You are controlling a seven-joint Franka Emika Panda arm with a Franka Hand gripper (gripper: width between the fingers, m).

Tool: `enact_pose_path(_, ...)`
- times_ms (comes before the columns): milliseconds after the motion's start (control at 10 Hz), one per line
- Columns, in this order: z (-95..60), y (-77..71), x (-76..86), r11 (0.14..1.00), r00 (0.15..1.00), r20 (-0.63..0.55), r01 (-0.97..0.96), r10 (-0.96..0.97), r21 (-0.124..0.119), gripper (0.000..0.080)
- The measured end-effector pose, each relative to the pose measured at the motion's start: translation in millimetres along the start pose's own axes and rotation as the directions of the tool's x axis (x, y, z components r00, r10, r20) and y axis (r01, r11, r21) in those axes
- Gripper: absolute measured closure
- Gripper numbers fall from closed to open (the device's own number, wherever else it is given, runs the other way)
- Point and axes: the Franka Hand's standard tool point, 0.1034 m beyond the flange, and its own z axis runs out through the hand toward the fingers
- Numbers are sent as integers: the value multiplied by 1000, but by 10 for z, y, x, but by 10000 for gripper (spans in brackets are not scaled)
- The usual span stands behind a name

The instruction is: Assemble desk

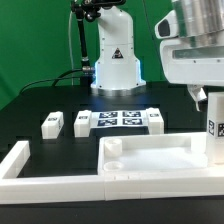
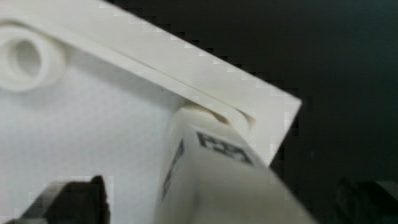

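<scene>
1. As I judge it, the step in hand is fitting a leg. Your two-finger gripper (image 1: 206, 100) is open around a short square white plastic leg with a printed tag (image 2: 222, 150), standing upright at the exterior view's right
2. The wide rectangular white plastic desk top with a raised rim (image 1: 150, 160) lies flat on the black table (image 1: 40, 100), rim upward, inside the long white L-shaped fence bars (image 1: 20, 160)
3. In the wrist view the released leg's lower end meets the corner socket (image 2: 222, 100) of the desk top. It looks to touch the socket's edge, but I cannot tell whether it is seated inside
4. A round socket (image 2: 22, 55) further along the desk top has nothing in it, so by my reading the assembly is at an early stage
5. More loose white legs (image 1: 52, 123) stand on the table near the marker board (image 1: 118, 119), well apart from the gripper
6. The next move calls for you to close on the leg again at the corner socket before any turning. Make the new grip firm
7. Watch that the desk top does not slide or lift at that corner; the fence bars should brace it
</scene>
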Motion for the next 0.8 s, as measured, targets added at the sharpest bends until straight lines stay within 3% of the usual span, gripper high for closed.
enact_pose_path(100,3,-13,1,999,999,1,46,-46,9,159)
enact_pose_path(400,-1,6,21,951,951,-5,310,-310,-2,150)
enact_pose_path(500,-5,30,52,879,879,-15,476,-476,-30,150)
enact_pose_path(700,-22,32,87,651,653,-8,754,-757,-87,150)
enact_pose_path(800,-17,34,84,599,601,-4,796,-799,-89,150)
